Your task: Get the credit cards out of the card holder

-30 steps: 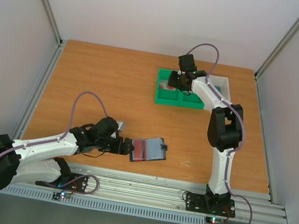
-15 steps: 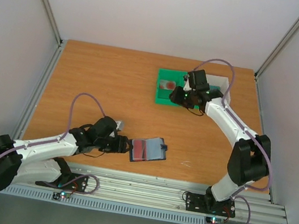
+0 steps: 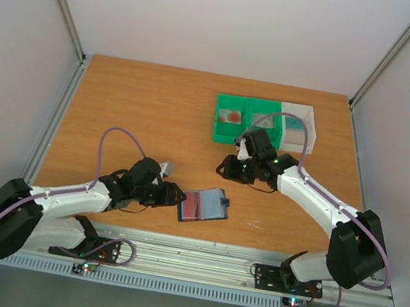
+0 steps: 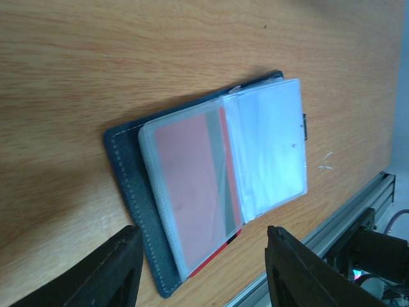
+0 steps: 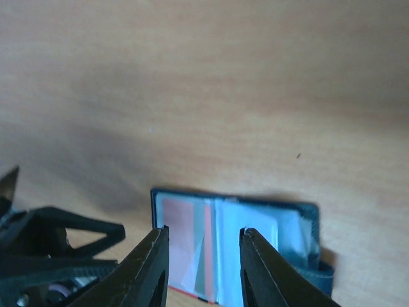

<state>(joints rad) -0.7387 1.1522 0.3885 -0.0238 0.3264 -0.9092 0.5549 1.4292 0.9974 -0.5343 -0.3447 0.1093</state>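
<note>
- The card holder (image 3: pixel 204 205) lies open on the tabletop (image 3: pixel 140 119), near its front edge and between the two arms.
- In the left wrist view the card holder (image 4: pixel 131 185) shows a dark navy stitched cover under clear plastic sleeves, with a little dark side tab (image 4: pixel 304 126) on its far edge.
- A red-pink credit card (image 4: pixel 188 185) with a grey stripe sits inside the nearer sleeve. The farther sleeve looks pale and glossy, and its contents cannot be made out.
- From above, the credit card (image 3: pixel 191 206) fills the half of the holder that faces the left arm.
- The left pincer (image 4: pixel 203 235) stands wide apart, one finger on each side of the holder's near edge, and it clamps nothing. One fingertip is just beside the navy cover's corner, but contact cannot be told.
- In the top view the left pincer (image 3: pixel 173 195) sits low, just left of the holder.
- The right pincer (image 3: pixel 226 166) hangs above bare tabletop, beyond the holder and apart from it.
- Its own camera shows the right pincer (image 5: pixel 204 231) parted by a moderate gap with nothing in it. The card holder (image 5: pixel 281 240) and the credit card (image 5: pixel 182 214) are seen past the fingertips.
- A green bin (image 3: pixel 244 132) and a white bin (image 3: pixel 312 132) stand side by side at the far right of the tabletop.
- A small red-pink thing (image 3: pixel 232 116) lies in the green bin's left compartment, too small to identify.
</note>
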